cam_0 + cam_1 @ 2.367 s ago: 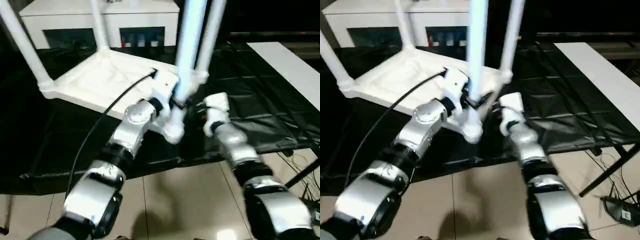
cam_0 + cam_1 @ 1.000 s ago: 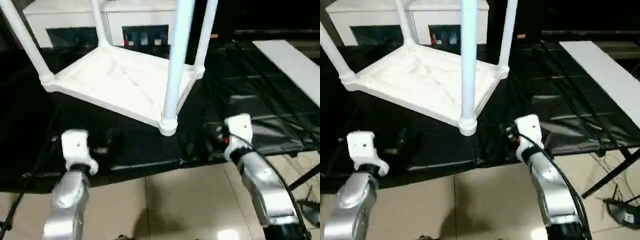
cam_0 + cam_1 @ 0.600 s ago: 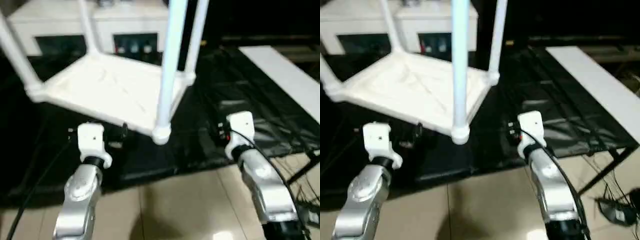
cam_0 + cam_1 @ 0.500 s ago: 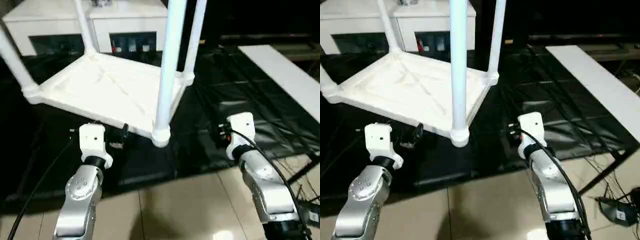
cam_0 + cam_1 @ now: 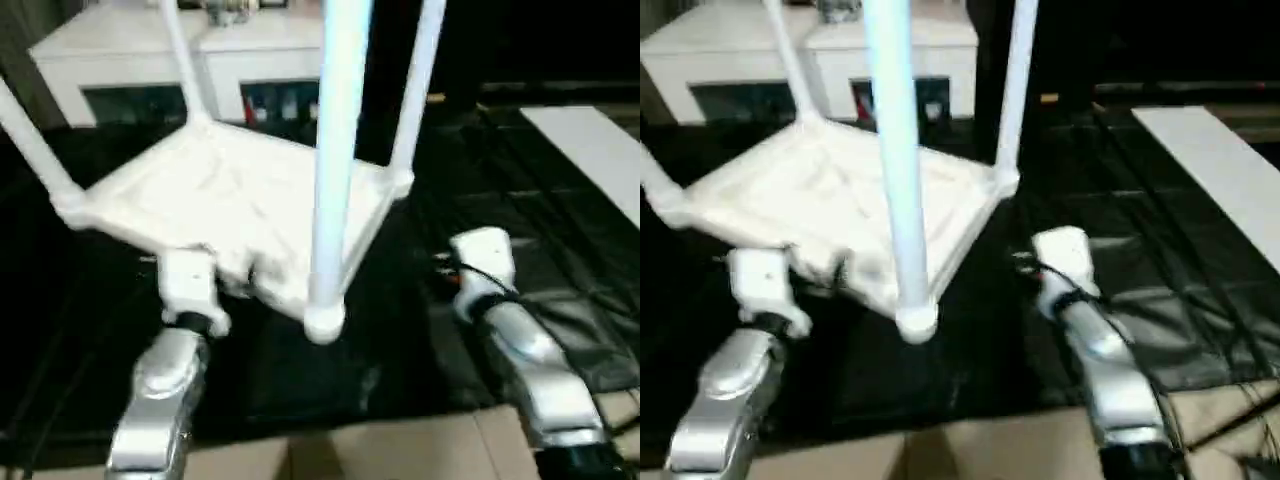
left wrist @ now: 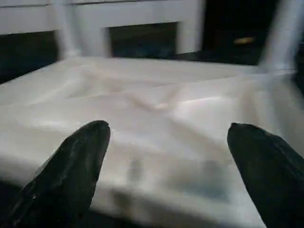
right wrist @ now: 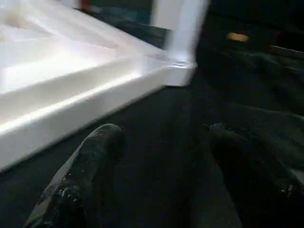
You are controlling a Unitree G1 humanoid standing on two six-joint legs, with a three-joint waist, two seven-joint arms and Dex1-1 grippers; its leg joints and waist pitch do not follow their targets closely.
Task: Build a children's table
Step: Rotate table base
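The children's table lies upside down on the black cover, its white ribbed top (image 5: 230, 195) facing up. Its legs stand upright in the corner sockets, the near leg (image 5: 335, 170) closest to me. My left gripper (image 5: 245, 275) is open and level with the top's near edge (image 6: 156, 166), its black fingers (image 6: 78, 161) spread wide in front of that edge and holding nothing. To the right of the near leg's corner, my right gripper (image 5: 442, 265) hangs open just over the black cover. Its fingers (image 7: 90, 161) are empty, and the top's side wall (image 7: 71, 99) runs beside them.
A white cabinet (image 5: 130, 60) with glass doors stands behind the table. A white board (image 5: 590, 140) lies at the right on the black-covered table (image 5: 560, 250). That table's front edge and the tiled floor (image 5: 400, 450) lie just below my forearms.
Both grippers have come away from the near leg and moved apart. The left one has since moved in to the top's near edge. The camera has shifted.
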